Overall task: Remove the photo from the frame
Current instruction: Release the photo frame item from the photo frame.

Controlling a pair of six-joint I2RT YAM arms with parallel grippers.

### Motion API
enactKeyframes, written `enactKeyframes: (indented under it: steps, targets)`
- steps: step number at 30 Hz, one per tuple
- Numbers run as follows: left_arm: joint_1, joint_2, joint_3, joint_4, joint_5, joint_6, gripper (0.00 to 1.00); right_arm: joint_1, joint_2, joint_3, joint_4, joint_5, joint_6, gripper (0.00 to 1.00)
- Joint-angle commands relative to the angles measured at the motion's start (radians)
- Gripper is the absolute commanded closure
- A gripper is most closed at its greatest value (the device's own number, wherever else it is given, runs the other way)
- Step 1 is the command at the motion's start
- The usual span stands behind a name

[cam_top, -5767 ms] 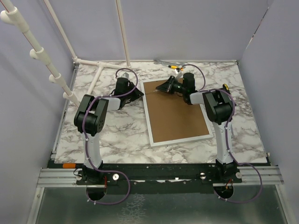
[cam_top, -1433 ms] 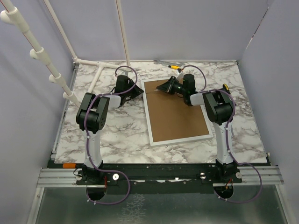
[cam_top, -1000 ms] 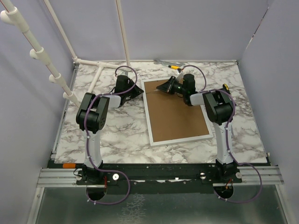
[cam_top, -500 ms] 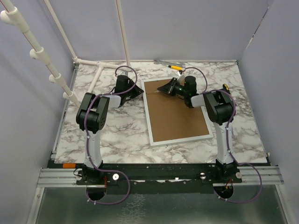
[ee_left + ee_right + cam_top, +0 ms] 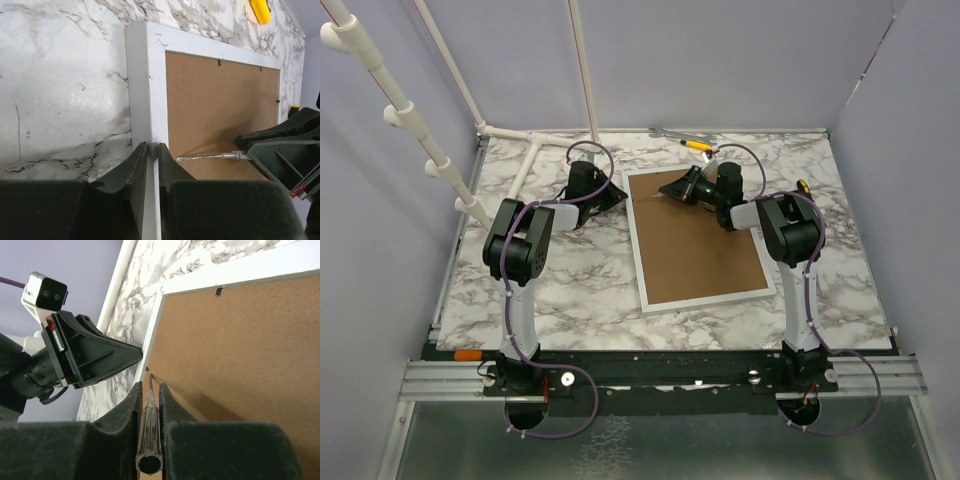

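— What is glinting inside the right gripper (image 5: 150, 388)?
— The screwdriver (image 5: 149, 435), showing clear glossy plastic and a metal shaft. Ahead of the claw, the rough, matt brown backing board (image 5: 235, 350) is lying within the smooth white frame (image 5: 260, 269), on a polished-looking marble table (image 5: 170, 260).

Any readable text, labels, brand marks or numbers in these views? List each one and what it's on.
None legible in any view.
White frame and its brown backing board: blank, only small clips along the edge.
Clear handle of the screwdriver: no marking visible.
Yellow tool at the far edge: cropped, no print shown.
Pale camera housing on the left wrist: no lettering to read.
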Motion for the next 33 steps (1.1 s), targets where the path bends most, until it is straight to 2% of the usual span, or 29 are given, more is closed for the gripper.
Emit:
enactKeyframes:
  steps: [1,33]
  targets:
    - [-0.015,0.007,0.008,-0.011,0.025,0.004,0.86,0.002,0.039,0.027,-0.014,-0.014,-0.003,0.99]
    - [-0.024,0.016,0.002,-0.002,0.039,-0.008,0.86,0.044,0.076,0.065,-0.022,-0.016,0.001,1.00]
